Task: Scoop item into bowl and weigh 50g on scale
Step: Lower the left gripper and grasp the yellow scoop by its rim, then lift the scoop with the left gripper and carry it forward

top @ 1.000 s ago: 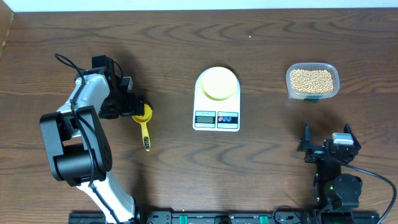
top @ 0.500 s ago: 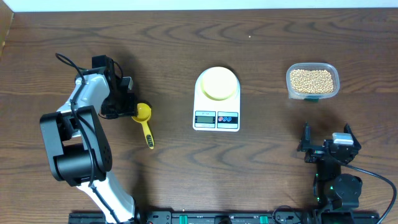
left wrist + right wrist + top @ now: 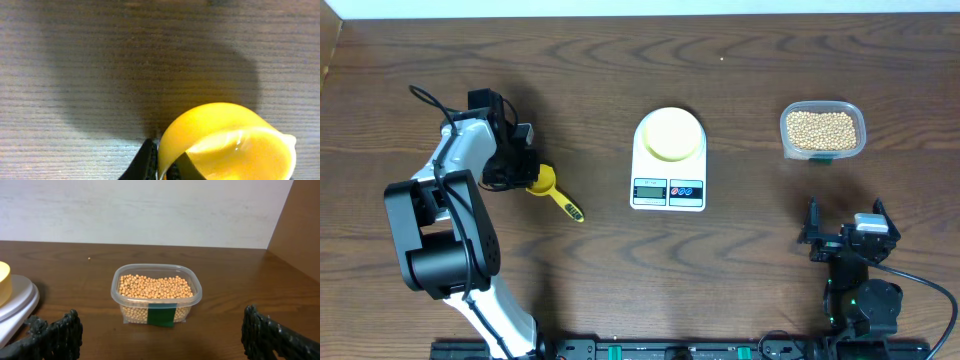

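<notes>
The left gripper [image 3: 527, 178] pinches the cup of a yellow scoop [image 3: 552, 190] at the left of the wooden table [image 3: 620, 290]. Its jaws are closed on the cup wall, and the handle slants to the right and near. At centre, the pale-yellow bowl [image 3: 670, 133] sits on the white scale [image 3: 668, 195]. Tan beans [image 3: 822, 128] fill a clear tub [image 3: 116, 287] at the far right. The right gripper [image 3: 847, 220], jaws spread wide and holding nothing, rests at near right, facing the tub.
</notes>
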`<state>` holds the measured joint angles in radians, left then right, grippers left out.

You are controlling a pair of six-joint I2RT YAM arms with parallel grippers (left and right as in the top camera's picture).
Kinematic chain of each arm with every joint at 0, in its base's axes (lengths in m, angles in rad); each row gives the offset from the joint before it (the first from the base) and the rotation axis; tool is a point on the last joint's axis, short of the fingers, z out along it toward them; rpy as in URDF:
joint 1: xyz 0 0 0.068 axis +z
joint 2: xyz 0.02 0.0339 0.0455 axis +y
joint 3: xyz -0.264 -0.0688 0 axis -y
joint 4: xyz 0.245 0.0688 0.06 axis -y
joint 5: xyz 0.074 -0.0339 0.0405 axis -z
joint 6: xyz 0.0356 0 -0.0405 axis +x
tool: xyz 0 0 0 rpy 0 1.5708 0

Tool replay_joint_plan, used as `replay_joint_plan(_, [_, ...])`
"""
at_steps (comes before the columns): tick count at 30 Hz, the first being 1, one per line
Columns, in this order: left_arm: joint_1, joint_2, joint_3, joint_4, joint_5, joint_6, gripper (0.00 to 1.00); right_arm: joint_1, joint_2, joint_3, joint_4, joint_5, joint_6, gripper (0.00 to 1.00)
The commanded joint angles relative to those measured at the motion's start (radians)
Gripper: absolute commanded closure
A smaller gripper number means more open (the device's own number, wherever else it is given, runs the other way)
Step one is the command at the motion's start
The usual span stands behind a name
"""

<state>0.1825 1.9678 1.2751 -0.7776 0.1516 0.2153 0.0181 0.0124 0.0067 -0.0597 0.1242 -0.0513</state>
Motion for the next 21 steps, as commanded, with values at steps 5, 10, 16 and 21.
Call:
replay_joint_plan(5, [0.002, 0.007, -0.002, -0.002, -0.006, 0.009, 0.92, 0.005, -0.003, -0.001, -0.004, 0.0, 0.013, 0.01])
replay_joint_plan(10, [0.002, 0.007, -0.002, -0.002, -0.005, 0.009, 0.92, 0.005, -0.003, -0.001, -0.004, 0.0, 0.013, 0.01])
replay_joint_plan(16, [0.002, -0.004, -0.001, -0.006, -0.005, 0.008, 0.92, 0.005, -0.003, -0.001, -0.004, 0.0, 0.013, 0.01])
replay_joint_plan(21, [0.002, -0.058, 0.01, -0.006, -0.005, 0.004, 0.92, 0.005, -0.003, -0.001, -0.004, 0.0, 0.013, 0.01])
